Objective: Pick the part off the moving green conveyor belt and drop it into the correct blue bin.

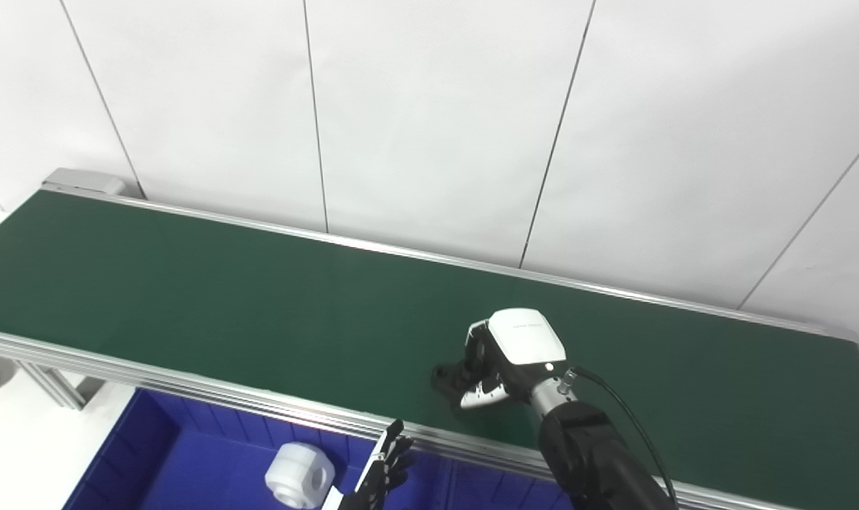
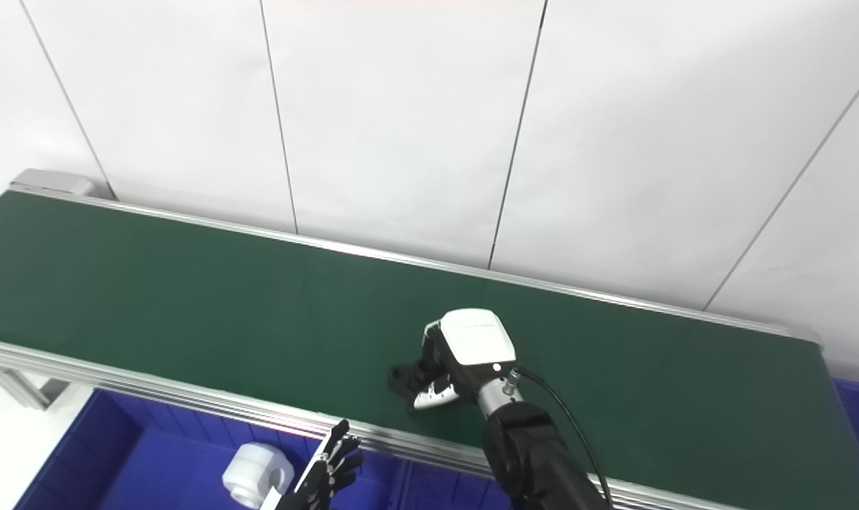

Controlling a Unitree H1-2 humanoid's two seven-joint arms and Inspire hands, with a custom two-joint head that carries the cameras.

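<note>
My right hand (image 1: 496,365) rests low on the green conveyor belt (image 1: 224,297), right of its middle and near the front rail. Its fingers curl down around a small dark part (image 1: 445,376), which sticks out to the left of the fingertips and is mostly hidden under the hand. The thumb presses in from the near side. Just the fingers of my left hand (image 1: 385,471) show at the bottom edge, spread and holding nothing, above the blue bin (image 1: 153,439). A white round part (image 1: 299,484) with a hole lies inside that bin.
The belt's aluminium front rail (image 1: 259,404) runs between the belt and the bin. A white panelled wall stands right behind the belt. A sliver of another blue bin (image 2: 857,404) shows at the far right.
</note>
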